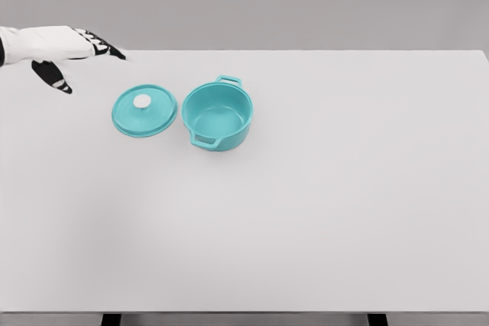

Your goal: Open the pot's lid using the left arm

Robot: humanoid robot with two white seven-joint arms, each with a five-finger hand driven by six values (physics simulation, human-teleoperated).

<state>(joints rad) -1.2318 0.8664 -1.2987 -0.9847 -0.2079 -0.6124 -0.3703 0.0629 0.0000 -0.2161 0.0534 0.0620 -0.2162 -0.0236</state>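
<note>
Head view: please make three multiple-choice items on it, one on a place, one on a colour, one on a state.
1. Where is the lid?
A. on the pot
B. on the table, left of the pot
C. in the left hand

2. What colour is the pot?
A. teal
B. red
C. black

3. What is the left hand doing?
A. gripping the lid
B. holding the pot
C. open, holding nothing

Answers: 1 B, the lid lies flat on the table beside the pot. 2 A, pot and lid are teal. 3 C, the hand is at upper left, fingers spread, apart from the lid.
</note>
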